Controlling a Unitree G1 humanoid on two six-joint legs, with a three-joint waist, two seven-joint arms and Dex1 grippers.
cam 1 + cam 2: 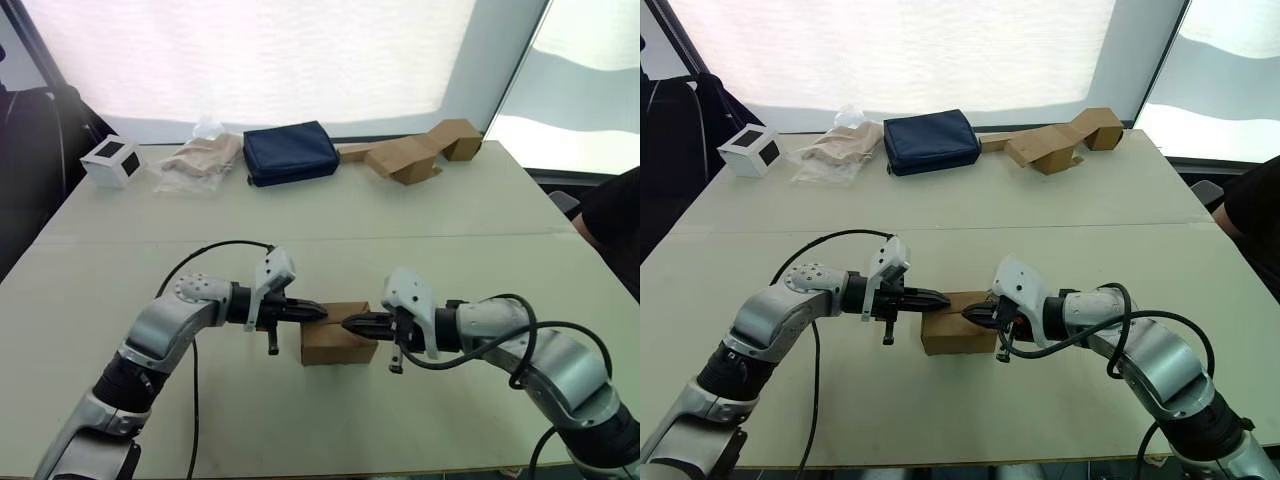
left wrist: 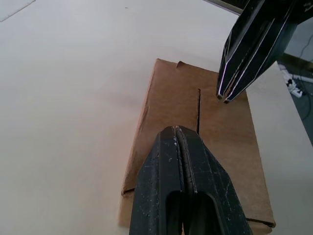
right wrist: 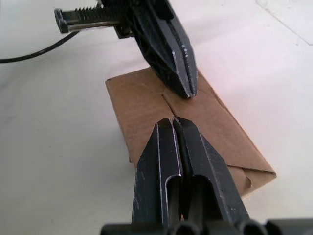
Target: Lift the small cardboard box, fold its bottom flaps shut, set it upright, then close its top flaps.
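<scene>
The small cardboard box [image 1: 334,345] stands on the white table [image 1: 300,215] in front of me, its top flaps folded down with a seam [image 2: 199,110] along the middle. My left gripper [image 1: 322,312] is shut, its tips over the box's top left edge. From the other side my right gripper [image 1: 346,323] is also shut, tips resting at the top of the box. The two sets of tips nearly meet above the seam. In the left wrist view the left gripper [image 2: 175,129] points along the top, with the right gripper [image 2: 222,95] facing it.
Along the far edge lie a white cube with black squares [image 1: 111,160], a clear plastic bag [image 1: 200,160], a dark blue pouch [image 1: 290,152] and a zigzag-folded cardboard piece [image 1: 415,152]. A dark shape [image 1: 615,225] sits at the table's right side.
</scene>
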